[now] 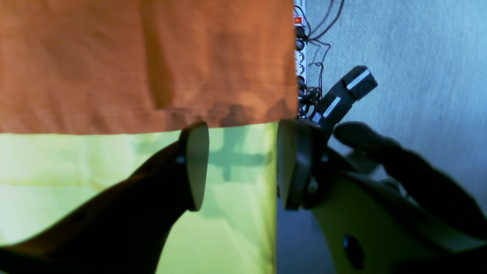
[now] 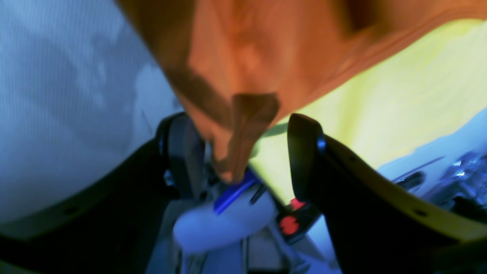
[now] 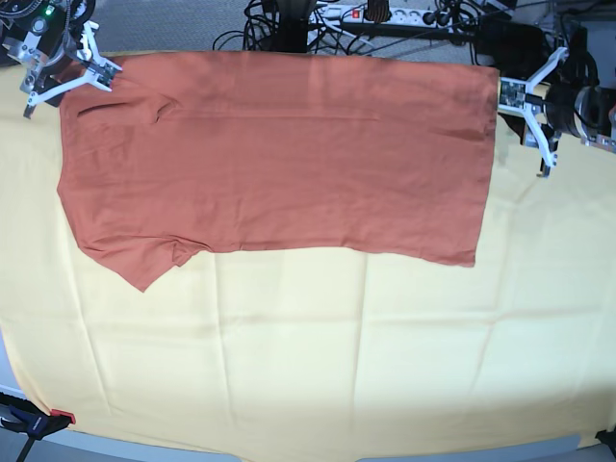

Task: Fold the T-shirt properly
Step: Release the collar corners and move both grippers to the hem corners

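Flat overhead, T-shirt (image 2: 243,68) corner lying loose.

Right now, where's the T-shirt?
In the base view the T-shirt lies flat on the far half of the yellow cloth, spanning between both arms.

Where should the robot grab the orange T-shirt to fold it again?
Probably by the two near corners of the T-shirt, coming from the front edge. It lies flat on the yellow cloth, already folded in half lengthwise, so lifting that loose near edge lets it fold over toward the far side.
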Robot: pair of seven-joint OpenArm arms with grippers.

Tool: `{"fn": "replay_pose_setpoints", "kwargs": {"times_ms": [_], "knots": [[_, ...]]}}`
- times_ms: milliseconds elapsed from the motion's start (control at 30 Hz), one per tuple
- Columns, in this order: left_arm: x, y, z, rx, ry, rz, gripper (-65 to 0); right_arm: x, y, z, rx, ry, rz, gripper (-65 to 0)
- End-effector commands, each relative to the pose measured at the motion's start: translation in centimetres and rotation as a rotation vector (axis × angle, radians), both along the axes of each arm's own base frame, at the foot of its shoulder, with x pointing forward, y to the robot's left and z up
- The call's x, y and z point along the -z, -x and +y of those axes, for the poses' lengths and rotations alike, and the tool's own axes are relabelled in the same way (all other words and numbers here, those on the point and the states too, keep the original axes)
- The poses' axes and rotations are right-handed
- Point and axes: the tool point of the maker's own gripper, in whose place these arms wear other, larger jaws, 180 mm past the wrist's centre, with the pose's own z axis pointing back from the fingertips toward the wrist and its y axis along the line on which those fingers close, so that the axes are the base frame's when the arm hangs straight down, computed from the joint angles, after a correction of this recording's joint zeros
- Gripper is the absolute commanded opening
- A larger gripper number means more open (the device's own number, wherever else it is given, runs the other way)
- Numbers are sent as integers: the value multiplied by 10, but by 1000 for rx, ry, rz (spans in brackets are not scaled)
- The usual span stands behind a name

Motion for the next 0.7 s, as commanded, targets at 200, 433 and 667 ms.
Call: {"fn": "replay_pose_setpoints", "kwargs": {"times_ms": [200, 433, 667], "knots": [[-35, -67, 8, -208, 32, -169, -347, -44, -50, -5, -53, 104, -310, -288], [-42, -158, 39, -583, 201, -221, -347, -74, -76, -16, -40, 192, -523, -288], [-15, -220, 83, -1018, 482, -79, -347, -75, -77, -14, -44, 183, -531, -288]]}}
